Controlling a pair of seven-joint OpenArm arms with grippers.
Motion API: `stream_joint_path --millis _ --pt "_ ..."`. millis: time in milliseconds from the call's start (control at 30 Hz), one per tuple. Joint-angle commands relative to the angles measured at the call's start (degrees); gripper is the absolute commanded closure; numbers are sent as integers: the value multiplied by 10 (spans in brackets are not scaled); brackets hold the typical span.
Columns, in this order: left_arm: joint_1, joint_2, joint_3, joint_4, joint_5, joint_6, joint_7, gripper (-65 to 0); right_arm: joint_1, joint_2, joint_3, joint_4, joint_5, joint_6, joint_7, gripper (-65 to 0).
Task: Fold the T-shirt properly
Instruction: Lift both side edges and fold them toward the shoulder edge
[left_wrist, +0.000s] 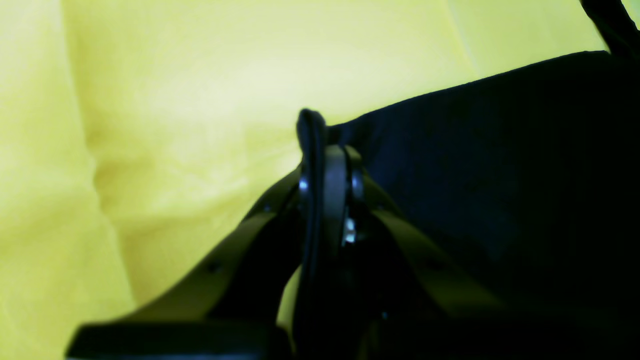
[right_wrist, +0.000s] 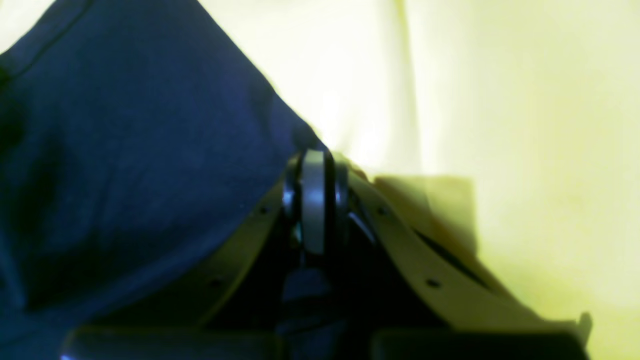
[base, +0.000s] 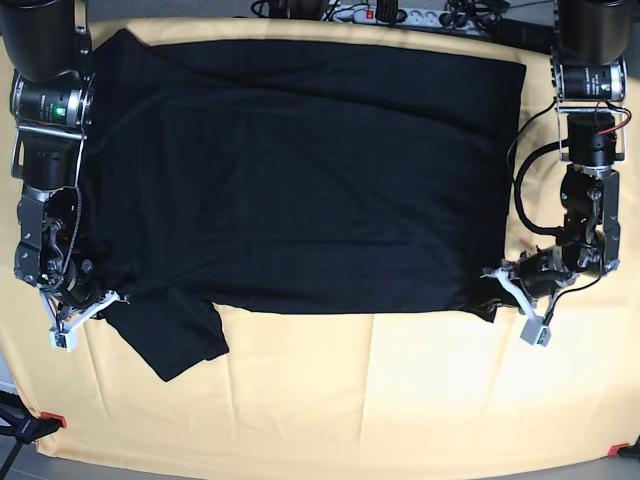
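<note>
the large plain black short-sleeved cotton t-shirt lies spread across the far half of the pale yellow tablecloth, body flat, one sleeve sticking out toward the near edge on the base view's left.

handling, my read: light, limp, zero stiffness. it will drape and drag, not hold a shape, and cotton on cloth is grabby, so anything pulled flat will likely bunch or tug the cloth with it. not fragile. thin edge, so a pinch has to catch hem or corner, not the flat middle.

grips: left gripper is on the base view's right, jaws together and clamped on a dark fold of fabric at the near corner of the shirt; a ridge of cloth stands up between the pads. right gripper sits at the opposite near corner by the sleeve, jaws shut with the shirt edge meeting its tip; looks like it has fabric, but the wrist view is blurry so i would not swear to how much.

good hold points are those two near corners: lift both together, keep the edge taut between them.

surface: soft, creased tablecloth over the table, red tape at a near corner. cables and a power strip along the far edge.
</note>
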Motion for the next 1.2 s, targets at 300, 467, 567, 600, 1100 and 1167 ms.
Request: stream_joint_path --millis 300,467,567,600,1100,1167 --pt "-18 -11 -3 9 -37 -57 -13 0 26 47 3 122 156 115 -176 0" --pt "-19 -13 -3 17 -48 -78 -11 0 5 75 3 161 210 165 -202 0" --pt "-19 -17 -3 26 -48 -78 -8 0 -25 99 3 179 219 175 -198 0" --pt "-19 -18 -3 28 -49 -78 -8 0 -35 105 3 182 219 176 -197 0" --pt "39 -103 -3 148 -168 -78 82 0 -158 179 3 332 229 172 -199 0" --pt "56 -118 -3 164 -181 -78 83 0 -162 183 3 339 228 172 -202 0"
